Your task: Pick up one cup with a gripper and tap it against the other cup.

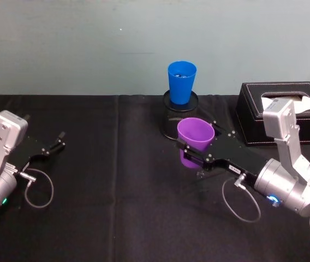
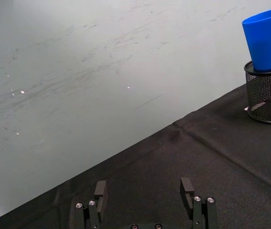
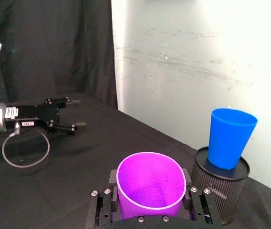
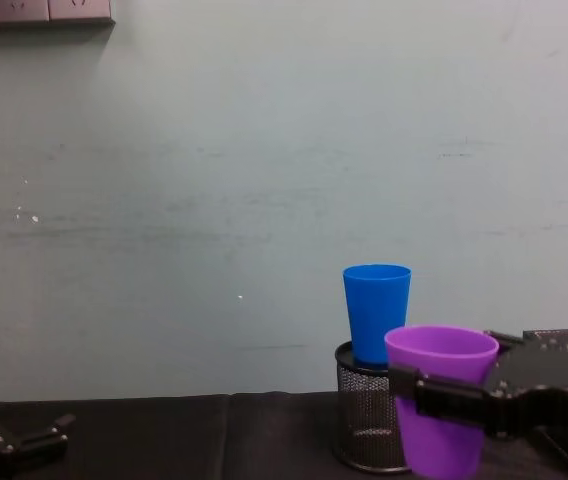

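Observation:
The purple cup (image 1: 190, 158) stands upright just in front of the black mesh holder (image 1: 171, 112). My right gripper (image 1: 197, 139) is shut on it, one flat jaw on each side of its wall, as the right wrist view shows around the purple cup (image 3: 150, 183). The blue cup (image 1: 182, 82) sits upright in the top of the mesh holder, higher than the purple cup and apart from it. From the chest, the purple cup (image 4: 442, 355) is low and right of the blue cup (image 4: 376, 310). My left gripper (image 1: 57, 143) rests open at the far left of the table.
A black tissue box (image 1: 264, 114) with a white tissue stands at the back right, close behind my right arm. Black cloth covers the table and a pale wall rises right behind the cups. Loose cable loops hang from both wrists.

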Robot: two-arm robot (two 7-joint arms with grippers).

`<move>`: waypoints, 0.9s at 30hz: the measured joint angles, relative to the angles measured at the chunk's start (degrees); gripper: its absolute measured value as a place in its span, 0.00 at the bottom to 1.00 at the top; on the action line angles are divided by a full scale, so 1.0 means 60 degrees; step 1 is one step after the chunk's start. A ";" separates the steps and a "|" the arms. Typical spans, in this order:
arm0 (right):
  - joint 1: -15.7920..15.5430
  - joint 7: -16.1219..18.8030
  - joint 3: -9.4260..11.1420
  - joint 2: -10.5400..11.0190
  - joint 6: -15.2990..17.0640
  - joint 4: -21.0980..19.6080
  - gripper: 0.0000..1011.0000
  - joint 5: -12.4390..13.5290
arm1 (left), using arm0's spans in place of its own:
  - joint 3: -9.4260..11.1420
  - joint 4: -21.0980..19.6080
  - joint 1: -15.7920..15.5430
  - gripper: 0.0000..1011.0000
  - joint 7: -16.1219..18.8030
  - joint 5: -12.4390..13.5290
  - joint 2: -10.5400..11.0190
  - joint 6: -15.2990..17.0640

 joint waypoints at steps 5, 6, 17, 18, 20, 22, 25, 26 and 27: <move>0.0094 -0.0060 -0.0008 0.0054 0.0193 -0.0223 0.73 0.0088 | 0.0000 0.0000 0.0000 0.99 0.0000 0.0001 0.0000 0.0000; 0.0107 -0.0067 -0.0011 0.0060 0.0219 -0.0248 0.73 0.0097 | 0.0001 0.0000 0.0000 0.99 0.0000 0.0001 0.0000 0.0000; 0.0230 -0.0132 -0.0038 0.0125 0.0428 -0.0406 0.73 0.0269 | 0.0000 0.0000 0.0000 0.99 0.0000 0.0000 0.0000 0.0000; 0.0230 -0.0132 -0.0038 0.0124 0.0428 -0.0406 0.73 0.0269 | 0.0001 0.0000 -0.0001 0.99 0.0000 0.0001 0.0000 0.0000; 0.0230 -0.0132 -0.0038 0.0123 0.0428 -0.0405 0.73 0.0266 | 0.0000 0.0000 0.0000 0.99 0.0000 0.0001 0.0000 0.0000; 0.0230 -0.0132 -0.0038 0.0122 0.0426 -0.0402 0.73 0.0261 | 0.0000 0.0001 0.0000 0.99 0.0000 0.0000 0.0000 0.0000; 0.0229 -0.0132 -0.0038 0.0120 0.0422 -0.0399 0.73 0.0257 | 0.0000 0.0000 0.0000 0.99 0.0000 0.0001 0.0000 0.0000; 0.0228 -0.0132 -0.0038 0.0119 0.0419 -0.0397 0.73 0.0254 | 0.0000 0.0000 0.0000 0.99 0.0000 0.0000 0.0000 0.0000; 0.0227 -0.0132 -0.0038 0.0119 0.0416 -0.0397 0.73 0.0252 | 0.0000 0.0000 0.0000 0.99 0.0000 0.0001 0.0000 0.0000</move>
